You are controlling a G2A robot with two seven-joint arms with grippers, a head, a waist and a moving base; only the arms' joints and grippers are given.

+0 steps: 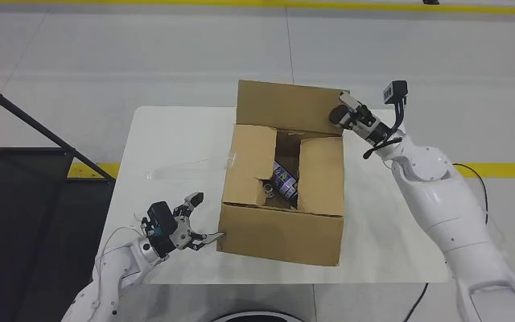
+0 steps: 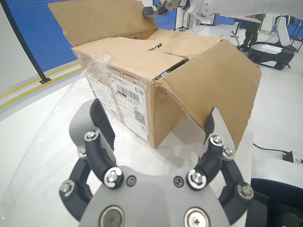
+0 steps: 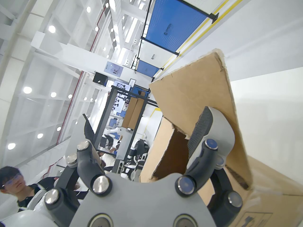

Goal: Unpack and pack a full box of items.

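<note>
A brown cardboard box [image 1: 282, 217] stands in the middle of the white table [image 1: 161, 137], flaps partly raised. Through the gap in its top I see a purple packet [image 1: 282, 179] and a small round item [image 1: 267, 190]. My left gripper [image 1: 208, 217] is open, low over the table beside the box's near left corner. In the left wrist view the left gripper [image 2: 156, 119] faces the labelled box [image 2: 132, 55], one fingertip [image 2: 209, 121] at the edge of the hanging flap [image 2: 213, 81]. My right gripper [image 1: 339, 110] is open at the upright far flap's corner [image 1: 322, 97]; its finger [image 3: 208, 128] lies against that flap [image 3: 201, 86].
Clear plastic tape [image 1: 177, 169] trails from the box over the table's left part and clings to the box corner [image 2: 99, 58]. A dark panel [image 1: 40, 217] and black rail stand left of the table. Bare table lies right of the box [image 1: 386, 233].
</note>
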